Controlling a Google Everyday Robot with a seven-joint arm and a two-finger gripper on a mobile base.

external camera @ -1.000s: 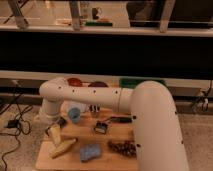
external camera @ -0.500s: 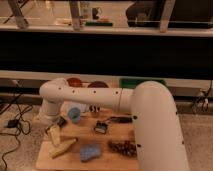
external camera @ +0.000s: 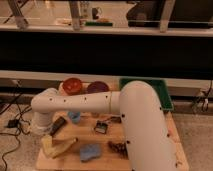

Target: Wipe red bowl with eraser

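The red bowl stands at the back of the wooden table, to the left of a purple bowl. The eraser, a flat black block, lies at an angle on the table's left part. My white arm reaches from the right across the table and bends down at the left. Its gripper hangs low over the table's left edge, just left of the eraser, with a pale yellow finger reaching down. The gripper is open and nothing shows held in it.
A green tray sits at the back right. A blue sponge, a small dark packet and a brown item lie on the front half. A light blue object sits under the forearm. Cables trail on the floor at left.
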